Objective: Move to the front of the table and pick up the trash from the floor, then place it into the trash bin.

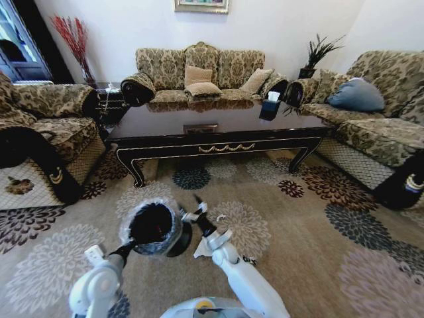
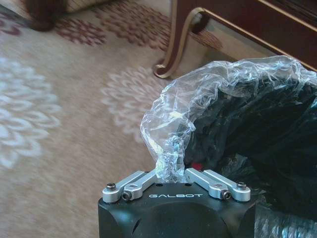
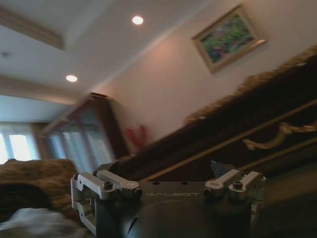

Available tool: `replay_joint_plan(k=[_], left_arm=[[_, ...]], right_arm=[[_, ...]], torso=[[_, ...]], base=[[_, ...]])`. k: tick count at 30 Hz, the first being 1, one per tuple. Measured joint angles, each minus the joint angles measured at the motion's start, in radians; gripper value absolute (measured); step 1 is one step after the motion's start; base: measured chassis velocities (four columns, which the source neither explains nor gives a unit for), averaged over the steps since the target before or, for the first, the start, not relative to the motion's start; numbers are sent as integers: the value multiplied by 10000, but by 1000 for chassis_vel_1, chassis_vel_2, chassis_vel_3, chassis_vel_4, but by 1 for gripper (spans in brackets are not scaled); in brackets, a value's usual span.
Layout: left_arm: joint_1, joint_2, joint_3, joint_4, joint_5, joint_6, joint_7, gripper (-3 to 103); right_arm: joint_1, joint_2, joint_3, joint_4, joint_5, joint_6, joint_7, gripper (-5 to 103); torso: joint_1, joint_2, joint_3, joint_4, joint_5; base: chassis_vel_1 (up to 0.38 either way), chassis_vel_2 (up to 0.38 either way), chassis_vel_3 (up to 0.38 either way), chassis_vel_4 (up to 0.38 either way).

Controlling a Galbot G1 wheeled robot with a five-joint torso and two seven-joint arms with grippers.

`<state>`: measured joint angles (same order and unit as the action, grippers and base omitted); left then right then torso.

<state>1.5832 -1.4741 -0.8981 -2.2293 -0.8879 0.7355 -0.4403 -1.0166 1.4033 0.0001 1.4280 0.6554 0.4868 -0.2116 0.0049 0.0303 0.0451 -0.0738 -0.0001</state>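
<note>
The trash bin (image 1: 154,227), black with a crinkled clear liner, stands on the carpet in front of the table (image 1: 218,126). My left gripper (image 2: 171,171) is shut on a bunch of the liner at the bin's near rim (image 2: 237,89). A small red spot (image 2: 197,166) shows inside the bin. Just right of the bin my right gripper (image 1: 197,207) is raised off the floor, open, with nothing between its fingers. A crumpled white tissue (image 1: 201,250) lies on the carpet beside that arm. A tiny dark scrap (image 1: 250,260) lies a little farther right.
Patterned sofas (image 1: 199,73) ring the table on the left, back and right. A dark tissue box (image 1: 270,106) sits on the table's far right. One curved table leg (image 2: 173,44) stands close behind the bin. Flowered carpet (image 1: 318,245) stretches to the right.
</note>
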Motion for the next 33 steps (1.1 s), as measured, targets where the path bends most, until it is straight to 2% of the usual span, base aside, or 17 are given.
replay_joint_plan(k=[2, 3, 5, 7, 8, 9, 10, 13, 14, 17, 19, 22, 24, 25, 27, 29, 33], left_arm=[[-42, 81, -528, 5, -280, 0, -50, 2], [-42, 81, -528, 5, -280, 0, -50, 2], [-86, 119, -1086, 59, -716, -2, -110, 2], [-89, 146, -1417, 143, -975, -6, -148, 2], [-89, 146, -1417, 143, -975, -6, -148, 2], [-81, 149, -1467, 160, -999, -6, -157, 2], [-44, 153, -1546, 185, -1041, -6, -167, 2], [18, 101, -1593, 177, -1076, -3, -168, 2], [18, 101, -1593, 177, -1076, -3, -168, 2], [40, 67, -1594, 114, -1091, -4, -178, 2], [48, 63, -1594, 98, -1103, -3, -183, 2], [59, 80, -1583, 89, -1125, -3, -193, 2], [59, 96, -1563, 88, -1132, -4, -205, 2], [59, 96, -1563, 88, -1132, -4, -205, 2], [55, 101, -1496, 84, -1194, -3, -252, 2], [43, 81, -1392, 66, -1217, -1, -285, 2], [19, 43, -1248, 42, -1203, 0, -310, 2]], right_arm=[[-6, -44, 295, 0, -322, -555, 1203, 100], [-6, -44, 295, 0, -322, -555, 1203, 100], [-98, -86, 464, 333, -603, -1573, 3073, 100], [-158, -34, 479, 990, -624, -2700, 5350, 100], [-158, -34, 479, 990, -624, -2700, 5350, 100], [-159, 7, 477, 1200, -629, -3020, 6046, 100], [-148, 120, 472, 1610, -682, -3645, 7468, 100], [-30, 389, 616, 2349, -762, -5325, 10352, 100], [-30, 389, 616, 2349, -762, -5325, 10352, 100], [11, 665, 964, 2950, -203, -6752, 12515, 100], [-35, 762, 1166, 3065, 259, -6927, 12845, 100], [-326, 1024, 1974, 3090, 2173, -7068, 13740, 100], [-464, 1106, 2452, 2899, 2957, -7068, 14491, 100], [-464, 1106, 2452, 2899, 2957, -7068, 14491, 100], [-561, 1216, 2995, 2604, 3643, -7059, 15481, 100], [-562, 1395, 3436, 2401, 4064, -7002, 16067, 100], [-538, 1616, 3833, 2225, 4590, -6868, 16328, 100]], torso=[[0, 0, 0, 0, 0], [0, 0, 0, 0, 0], [0, 0, 1, -1, 0], [0, 0, 0, -2, 0], [0, 0, 0, -2, 0], [0, 0, 0, -2, -1], [0, 0, 0, 2, -1], [-1, -2, 0, 1, -1], [-1, -2, 0, 1, -1], [0, -1, -1, -2, 0], [0, -1, -1, 0, -1], [0, -1, 0, 0, 1], [0, -2, 0, -1, 1], [0, -2, 0, -1, 1], [0, -2, 0, -2, 2], [0, -1, 0, -2, 0], [-1, -1, 0, -1, 1]], base=[[0, 0, 0, 0], [0, 0, 0, 0], [0, 0, 0, 0], [0, 0, 0, 0], [0, 0, 0, 0], [0, 0, 0, 0], [0, 0, 0, 0], [0, 0, 0, 0], [0, 0, 0, 0], [0, 0, 0, 0], [0, 0, 0, 0], [0, 0, 0, 0], [0, 0, 0, 0], [0, 0, 0, 0], [0, 0, 0, 0], [0, 0, 0, 0], [0, 0, 0, 0]])
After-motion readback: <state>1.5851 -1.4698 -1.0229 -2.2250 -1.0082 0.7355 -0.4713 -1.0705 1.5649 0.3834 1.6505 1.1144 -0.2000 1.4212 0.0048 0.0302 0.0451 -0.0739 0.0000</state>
